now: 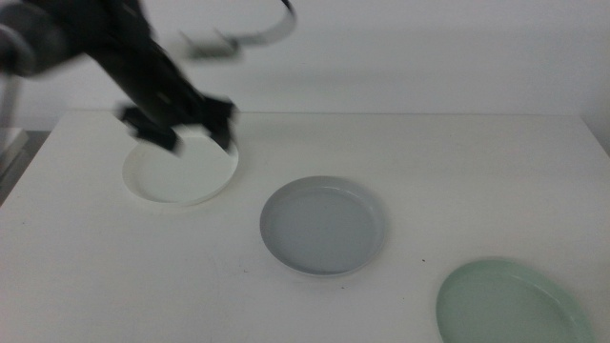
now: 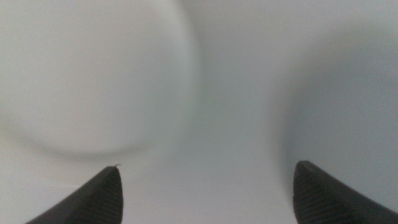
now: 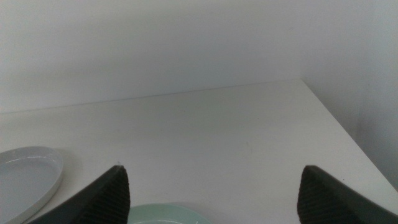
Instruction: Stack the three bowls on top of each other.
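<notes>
The white bowl (image 1: 179,172) lies at the back left of the table. My left gripper (image 1: 188,133) hangs open just above its far rim, jaws wide apart and empty; in the left wrist view the white bowl (image 2: 87,81) shows at the upper left and the grey-blue bowl at the right, blurred. The grey-blue bowl (image 1: 323,225) lies in the middle. The mint green bowl (image 1: 510,305) lies at the front right. My right gripper (image 3: 211,186) is open and empty, out of the middle view; its wrist view shows the mint bowl's edge (image 3: 163,214) between the jaws and the grey-blue bowl (image 3: 28,177) beyond.
The white table (image 1: 429,162) ends at a pale wall behind. Its right edge (image 3: 339,134) shows in the right wrist view. A dark strip runs along the table's left side (image 1: 11,157).
</notes>
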Controlling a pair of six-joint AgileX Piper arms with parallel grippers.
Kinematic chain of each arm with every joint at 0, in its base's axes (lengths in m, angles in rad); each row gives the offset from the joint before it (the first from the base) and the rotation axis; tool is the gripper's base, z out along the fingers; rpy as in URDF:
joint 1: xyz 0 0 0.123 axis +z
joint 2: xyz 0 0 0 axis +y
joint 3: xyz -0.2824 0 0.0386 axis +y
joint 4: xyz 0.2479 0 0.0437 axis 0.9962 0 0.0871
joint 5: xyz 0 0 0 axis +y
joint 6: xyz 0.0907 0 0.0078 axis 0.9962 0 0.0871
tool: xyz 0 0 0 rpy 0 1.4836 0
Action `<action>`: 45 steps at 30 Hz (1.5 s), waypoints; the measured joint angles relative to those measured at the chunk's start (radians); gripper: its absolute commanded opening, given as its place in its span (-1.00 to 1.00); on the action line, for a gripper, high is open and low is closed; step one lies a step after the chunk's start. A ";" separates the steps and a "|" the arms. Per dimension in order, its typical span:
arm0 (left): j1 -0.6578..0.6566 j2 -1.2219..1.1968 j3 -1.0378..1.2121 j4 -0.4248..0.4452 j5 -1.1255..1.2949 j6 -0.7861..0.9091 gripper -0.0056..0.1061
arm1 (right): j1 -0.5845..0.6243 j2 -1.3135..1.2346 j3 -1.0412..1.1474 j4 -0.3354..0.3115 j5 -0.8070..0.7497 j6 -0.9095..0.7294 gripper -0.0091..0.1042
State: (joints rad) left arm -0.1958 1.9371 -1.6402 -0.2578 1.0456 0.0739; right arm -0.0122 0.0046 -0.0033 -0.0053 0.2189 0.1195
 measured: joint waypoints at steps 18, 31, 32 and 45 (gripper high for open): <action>0.264 0.250 -0.128 0.168 -0.112 0.002 0.78 | 0.000 0.000 0.000 0.000 0.000 0.000 0.78; 0.264 0.325 -0.132 0.129 -0.157 0.056 0.32 | 0.000 0.000 0.000 0.000 0.000 0.000 0.78; 0.264 0.327 -0.132 0.120 -0.159 0.056 0.17 | 0.000 0.000 0.000 0.000 0.000 0.000 0.78; 0.262 0.217 -0.134 0.037 -0.104 0.126 -0.93 | 0.000 0.000 0.000 0.000 0.000 0.000 0.78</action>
State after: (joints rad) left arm 0.0661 2.1537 -1.7744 -0.2211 0.9418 0.1995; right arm -0.0122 0.0046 -0.0033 -0.0053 0.2189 0.1195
